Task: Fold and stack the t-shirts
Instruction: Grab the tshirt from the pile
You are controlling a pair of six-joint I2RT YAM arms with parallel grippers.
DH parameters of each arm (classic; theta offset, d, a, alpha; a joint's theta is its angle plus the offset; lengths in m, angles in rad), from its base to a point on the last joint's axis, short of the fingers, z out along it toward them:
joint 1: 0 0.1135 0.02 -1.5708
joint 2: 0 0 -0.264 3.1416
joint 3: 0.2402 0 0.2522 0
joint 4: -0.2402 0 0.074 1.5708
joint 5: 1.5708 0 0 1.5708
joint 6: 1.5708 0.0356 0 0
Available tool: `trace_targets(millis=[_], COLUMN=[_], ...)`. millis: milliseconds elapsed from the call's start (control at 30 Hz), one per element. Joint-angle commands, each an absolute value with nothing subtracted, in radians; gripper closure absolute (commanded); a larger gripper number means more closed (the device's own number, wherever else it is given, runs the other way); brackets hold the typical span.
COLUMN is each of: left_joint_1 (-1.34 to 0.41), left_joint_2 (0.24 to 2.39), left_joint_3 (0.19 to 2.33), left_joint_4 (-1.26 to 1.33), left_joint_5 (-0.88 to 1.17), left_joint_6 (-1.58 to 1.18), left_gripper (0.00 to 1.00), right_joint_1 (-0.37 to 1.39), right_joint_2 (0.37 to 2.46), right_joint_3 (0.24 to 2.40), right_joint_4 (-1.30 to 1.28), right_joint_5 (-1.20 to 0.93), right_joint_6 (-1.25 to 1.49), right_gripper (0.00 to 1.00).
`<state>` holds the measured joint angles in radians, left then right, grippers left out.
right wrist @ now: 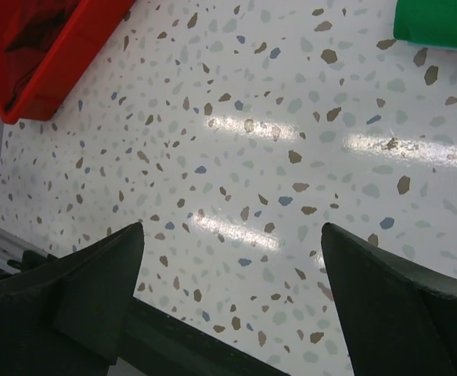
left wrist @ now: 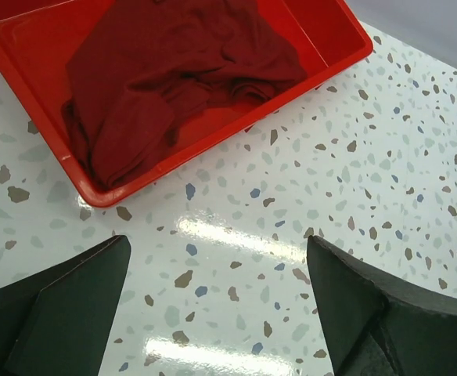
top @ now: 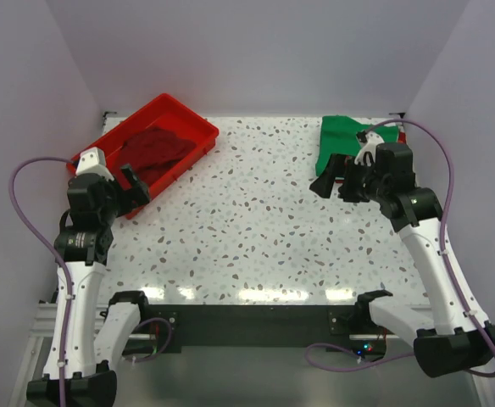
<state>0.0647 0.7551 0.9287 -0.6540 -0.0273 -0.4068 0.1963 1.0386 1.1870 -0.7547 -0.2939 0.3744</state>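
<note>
The dark red crumpled cloth t-shirt (left wrist: 174,78) lies bunched inside the bright red rigid plastic tray (left wrist: 236,137) at the far left of the white speckled tabletop (top: 256,220). The bright green folded cloth t-shirt (top: 342,136) rests flat at the far right edge. Both garments are expected to be light, limp and non-fragile. They will sag and drape when lifted, and a single pinched layer may slip or drag the rest unevenly. Recommended hold for the dark red shirt: pinch a raised fold or hem near the tray's open middle, away from the tray wall, then lift clear before spreading. Locate the collar or shoulder seams only after the cloth is laid flat. The left gripper (left wrist: 221,305) hovers just outside the tray's near wall, jaws spread wide and holding nothing. The right gripper (right wrist: 232,298) hangs over bare tabletop near the green shirt, jaws likewise spread wide and holding nothing. Count: two t-shirts clearly visible, one tray, two grippers. A thin red edge beside the green shirt cannot be identified.
</note>
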Motion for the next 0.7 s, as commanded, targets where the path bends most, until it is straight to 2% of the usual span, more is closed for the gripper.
trace_targets(millis=[0, 333, 533, 667], left_joint_1=[0.061, 0.060, 0.061, 0.064], left_joint_2=[0.753, 0.761, 0.851, 0.978], left_joint_3=[0.976, 0.954, 0.948, 0.972], left_joint_4=[-0.664, -0.606, -0.565, -0.512], left_joint_5=[-0.028, 0.098, 0.018, -0.046], left_joint_6=[-0.394, -0.330, -0.281, -0.259], left_gripper=[0.00, 0.00, 0.00, 0.00], right_joint_1=[0.198, 0.198, 0.199, 0.198], right_joint_2=[1.020, 1.078, 1.034, 1.016], right_joint_3=[1.206, 1.203, 1.253, 1.258], right_joint_4=[-0.753, -0.727, -0.745, -0.739], right_joint_5=[-0.256, -0.315, -0.157, -0.020], right_joint_6=[0.377, 0.417, 0.377, 0.463], right_gripper=[0.01, 0.01, 0.01, 0.01])
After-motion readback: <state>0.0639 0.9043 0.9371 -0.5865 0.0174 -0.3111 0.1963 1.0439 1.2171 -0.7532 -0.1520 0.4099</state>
